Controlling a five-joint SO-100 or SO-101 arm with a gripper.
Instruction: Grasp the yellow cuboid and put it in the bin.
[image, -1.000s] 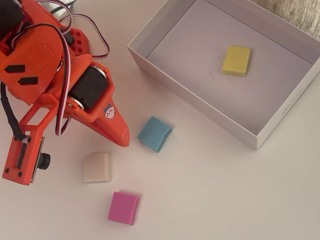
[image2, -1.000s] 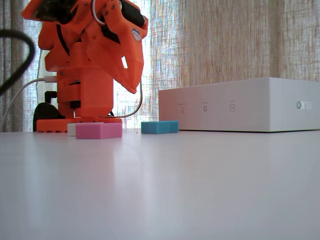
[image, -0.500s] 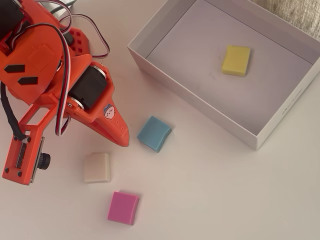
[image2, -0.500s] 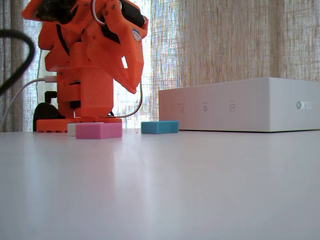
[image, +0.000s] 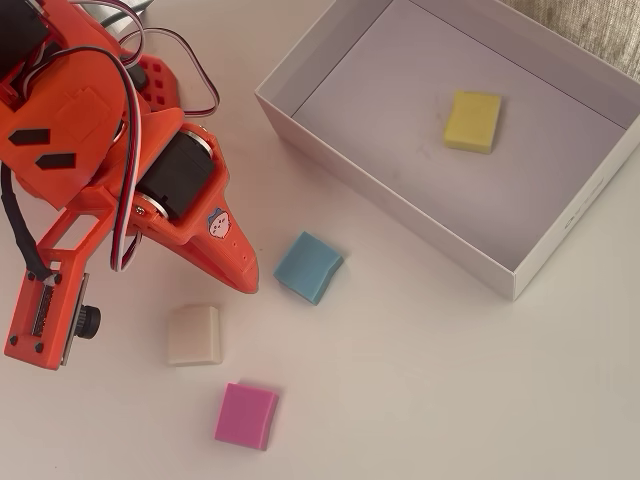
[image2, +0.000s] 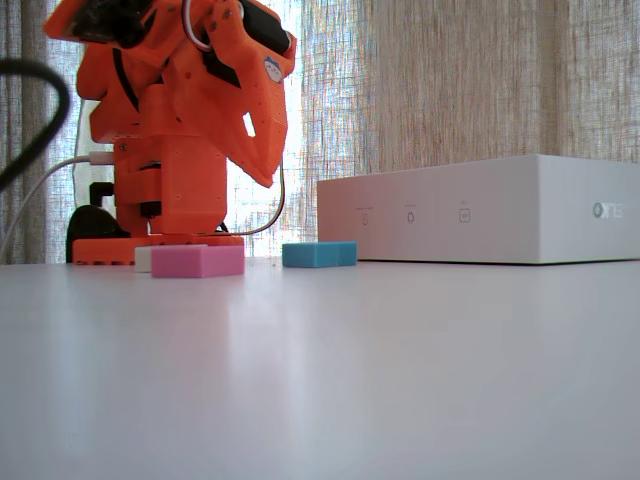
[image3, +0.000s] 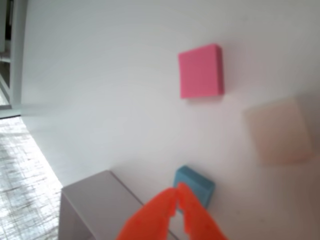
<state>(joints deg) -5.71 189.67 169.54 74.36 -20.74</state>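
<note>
The yellow cuboid (image: 473, 121) lies flat on the floor of the bin (image: 385, 185), a large shallow white box at the top right of the overhead view. The bin also shows in the fixed view (image2: 480, 210) and its corner in the wrist view (image3: 90, 210). The cuboid is hidden in those two views. My orange gripper (image: 245, 282) is shut and empty, raised above the table to the left of the bin, next to the blue block. It shows in the fixed view (image2: 268, 180) and in the wrist view (image3: 176, 192) with its fingertips together.
A blue block (image: 308, 266) lies just right of my gripper tip. A cream-white block (image: 194, 335) and a pink block (image: 246, 416) lie on the white table below the arm. All three also show in the wrist view.
</note>
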